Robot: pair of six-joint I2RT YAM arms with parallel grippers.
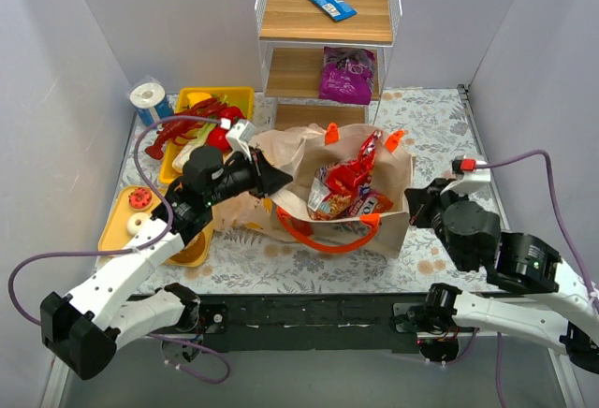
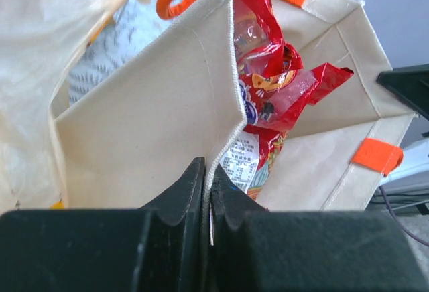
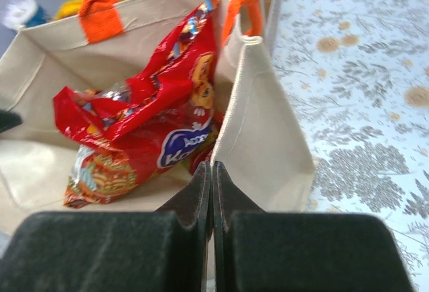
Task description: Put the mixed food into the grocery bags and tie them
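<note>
The beige tote (image 1: 398, 197) with orange handles (image 1: 328, 240) stands open mid-table, holding red-and-orange crisp packets (image 1: 348, 183). My left gripper (image 1: 273, 180) is shut on the tote's left rim; in the left wrist view the stitched edge (image 2: 224, 131) runs down between the closed fingers (image 2: 208, 175). My right gripper (image 1: 415, 204) is shut on the tote's right rim (image 3: 234, 104), pinched at the fingertips (image 3: 212, 169). The crisp packets also show in both wrist views (image 2: 271, 84) (image 3: 147, 118). The peach plastic bag (image 1: 281, 143) lies crumpled behind the tote's left side. A purple snack packet (image 1: 348, 74) sits on the shelf. I see no cucumber.
A wire shelf rack (image 1: 328, 24) stands at the back with a blue packet (image 1: 328, 0) on top. A yellow tray (image 1: 241, 95) of red toy food and a white paper roll (image 1: 148, 97) sit back left. Another yellow tray (image 1: 114, 225) with doughnuts lies left.
</note>
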